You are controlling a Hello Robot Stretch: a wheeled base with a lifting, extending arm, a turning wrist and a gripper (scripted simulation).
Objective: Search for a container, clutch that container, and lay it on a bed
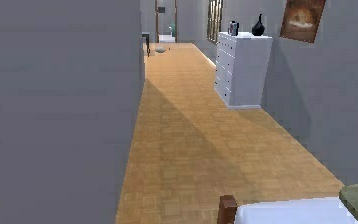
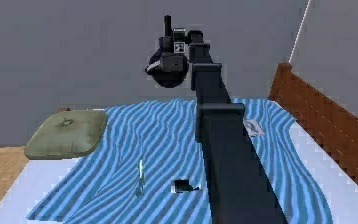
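1. Your gripper (image 2: 163, 60) sits at the far end of the dark square arm (image 2: 227, 140), showing against the grey wall past the bed (image 2: 287, 150)'s far edge.
2. There's a dark rounded blob (image 2: 169, 78) right at the gripper. You can't tell if that's the container or just the gripper's own body. So it's a no-call on what it's got hold of, and on how wide the fingers sit.
3. Bed stuff: one blue wavy-striped cover (image 2: 107, 140), one flat olive pillow (image 2: 67, 133) at the far left corner, and one brown wooden board (image 2: 322, 110) along the right edge.
4. There are three small bits on the cover: a thin green stick (image 2: 141, 178), a tiny black lump (image 2: 183, 185) just beside the arm, and a pale flat thing (image 2: 255, 127).
5. Looking forward you get a wood parquet floor (image 1: 187, 140) and one white chest of drawers (image 1: 237, 65). One dark narrow-necked vase (image 1: 258, 25) stands on its top, and one framed picture (image 1: 303, 18) hangs on the wall.
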